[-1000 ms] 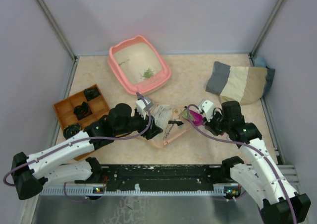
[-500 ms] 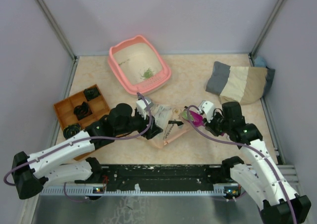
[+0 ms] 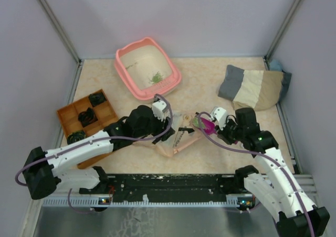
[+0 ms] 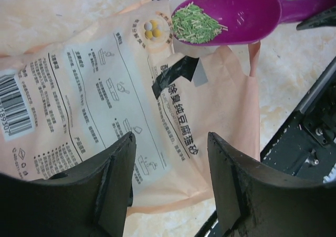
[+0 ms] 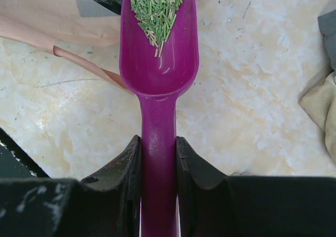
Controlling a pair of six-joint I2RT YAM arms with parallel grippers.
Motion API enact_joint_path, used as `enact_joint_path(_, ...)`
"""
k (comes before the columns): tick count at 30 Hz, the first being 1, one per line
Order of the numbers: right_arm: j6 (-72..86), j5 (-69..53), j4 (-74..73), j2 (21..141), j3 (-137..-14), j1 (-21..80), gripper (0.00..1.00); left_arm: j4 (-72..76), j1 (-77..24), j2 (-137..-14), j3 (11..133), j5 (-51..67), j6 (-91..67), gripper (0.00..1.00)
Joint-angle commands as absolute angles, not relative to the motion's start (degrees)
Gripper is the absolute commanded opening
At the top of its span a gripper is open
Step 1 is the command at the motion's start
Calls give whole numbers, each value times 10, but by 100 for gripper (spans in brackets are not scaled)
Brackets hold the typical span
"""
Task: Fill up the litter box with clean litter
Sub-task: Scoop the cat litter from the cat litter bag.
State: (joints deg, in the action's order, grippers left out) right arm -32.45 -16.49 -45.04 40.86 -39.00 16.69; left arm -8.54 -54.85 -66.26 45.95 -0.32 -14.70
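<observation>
My right pincer (image 5: 157,142) grips the handle of the purple scoop (image 5: 158,85), loaded with green litter (image 5: 156,9) at the edge of the paper bag (image 4: 105,90) that my left pincer (image 4: 169,140) hovers over with jaws apart, while the pink litter box (image 3: 125,72), holding a small pile (image 3: 156,78), sits farther back.

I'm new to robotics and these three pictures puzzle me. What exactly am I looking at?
Two robot arms are bolted at the near edge of a table. The wide picture comes from a camera above and behind them. The other two come from a camera on each wrist. On the table lie a pink litter box holding a little green litter, an orange compartmented tray, a cushion and a printed paper bag. The right gripper is shut on a magenta scoop loaded with more green litter. The left gripper hangs open over the bag.
</observation>
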Motion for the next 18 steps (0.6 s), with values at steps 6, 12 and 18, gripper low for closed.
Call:
enact_joint_path(6, -332, -185, -439, 403, -418, 163, 0, -31, -492, -747, 516, 54, -204, 56)
enact_joint_path(12, -331, -193, -434, 394, -415, 163, 0, -9, -480, -793, 522, 90, -211, 55)
enact_joint_path(18, -329, -198, -427, 386, -409, 163, 0, 10, -474, -838, 536, 94, -231, 53)
